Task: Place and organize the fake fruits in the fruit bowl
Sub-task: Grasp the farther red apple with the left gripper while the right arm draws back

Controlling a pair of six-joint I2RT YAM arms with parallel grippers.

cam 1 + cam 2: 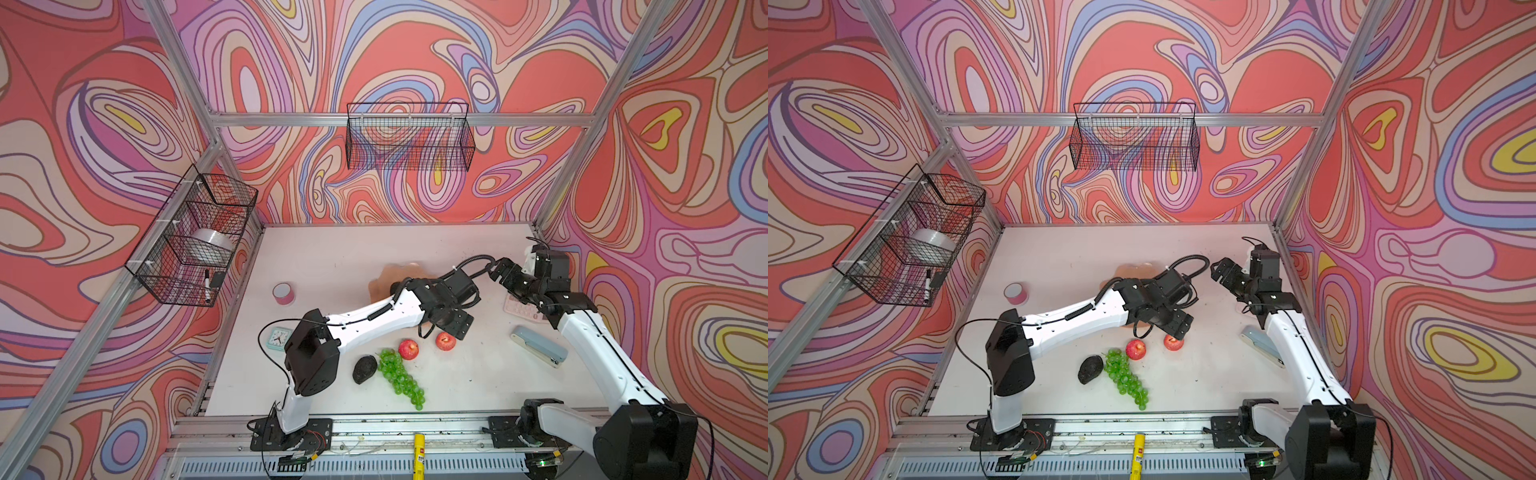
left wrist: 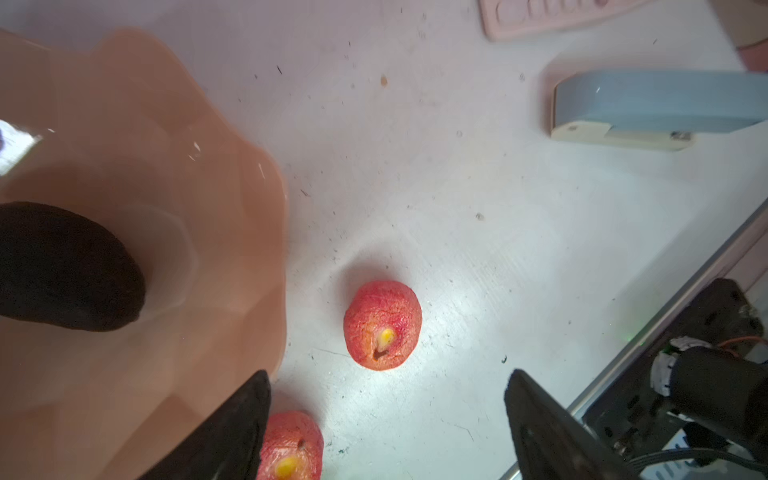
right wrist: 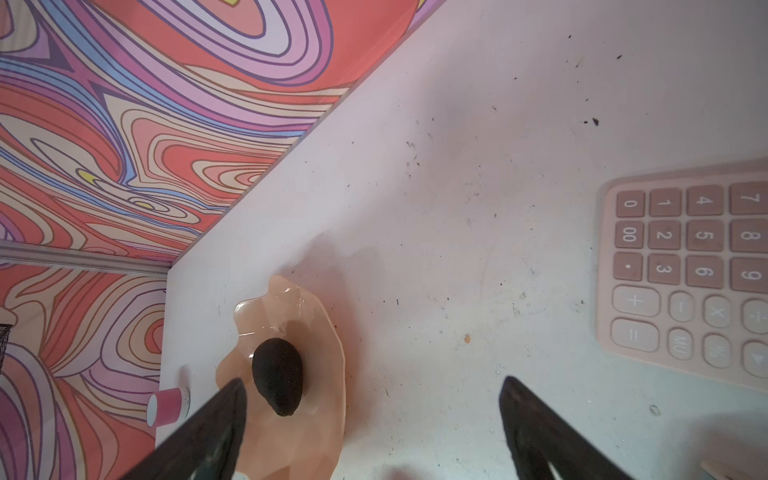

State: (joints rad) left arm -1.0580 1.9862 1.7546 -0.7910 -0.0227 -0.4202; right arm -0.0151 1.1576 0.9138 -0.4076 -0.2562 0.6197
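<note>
Left gripper (image 2: 386, 419) spread wide, holding nothing, hovering over the nearer apple (image 2: 382, 325) just beside the fruit bowl (image 2: 232, 232); right gripper (image 3: 374, 419) likewise parted and bare, raised near the calculator (image 3: 685, 266), well apart from the bowl; one avocado (image 3: 277, 381) inside the bowl; second apple (image 1: 408, 348), grapes (image 1: 401, 377) and other avocado (image 1: 365, 368) on the table (image 1: 478, 374), outside the bowl.

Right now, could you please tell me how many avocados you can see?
2. One avocado lies inside the fruit bowl, hidden in both top views by the left arm. The other avocado lies on the table beside the grapes.
</note>
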